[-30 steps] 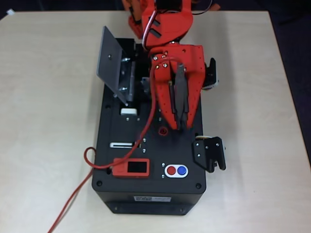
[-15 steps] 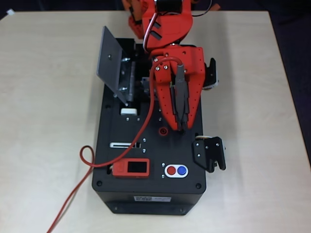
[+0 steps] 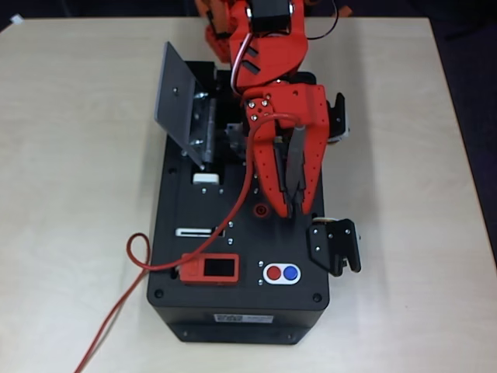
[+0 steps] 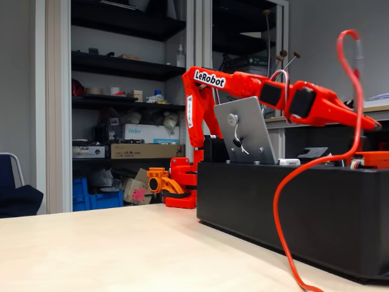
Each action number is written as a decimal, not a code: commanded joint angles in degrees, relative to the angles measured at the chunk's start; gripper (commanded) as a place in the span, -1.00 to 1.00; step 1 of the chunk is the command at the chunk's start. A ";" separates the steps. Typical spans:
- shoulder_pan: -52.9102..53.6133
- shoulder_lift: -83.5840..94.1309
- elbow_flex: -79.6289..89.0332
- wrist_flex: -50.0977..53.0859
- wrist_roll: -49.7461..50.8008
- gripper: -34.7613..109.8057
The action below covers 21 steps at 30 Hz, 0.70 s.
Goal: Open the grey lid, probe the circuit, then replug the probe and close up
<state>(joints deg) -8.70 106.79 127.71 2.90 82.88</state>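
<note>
The grey lid (image 3: pixel 180 99) stands swung up at the box's far left, knob side showing in the fixed view (image 4: pixel 243 131). Beside it the circuit (image 3: pixel 208 130) lies exposed as silvery parts in a dark recess. My red gripper (image 3: pixel 293 208) is shut on the probe (image 3: pixel 296 162), a grey rod lying lengthwise between the fingers. The probe's tip hangs just right of the round red socket (image 3: pixel 262 210). Its red cable (image 3: pixel 233 210) runs over the box top and loops onto the table. In the fixed view the gripper (image 4: pixel 366 123) hovers above the box top.
The black box (image 3: pixel 186 311) carries a red module with a dark screen (image 3: pixel 210 269), red and blue buttons (image 3: pixel 281 273), a white slider tab (image 3: pixel 206 178) and a black bracket (image 3: pixel 334 246) at its right edge. The cable loop (image 3: pixel 138 252) lies on the tan table left of the box.
My gripper with the probe has crept toward the box's front and tilted a little. The cable's loop on the table has opened slightly wider and shifted left.
</note>
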 commanded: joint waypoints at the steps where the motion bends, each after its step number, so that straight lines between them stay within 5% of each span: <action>1: -0.26 -1.05 1.23 -1.32 1.05 -0.52; 21: -2.99 0.79 4.92 -2.90 2.90 -0.52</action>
<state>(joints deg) -10.02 106.17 130.96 0.26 84.64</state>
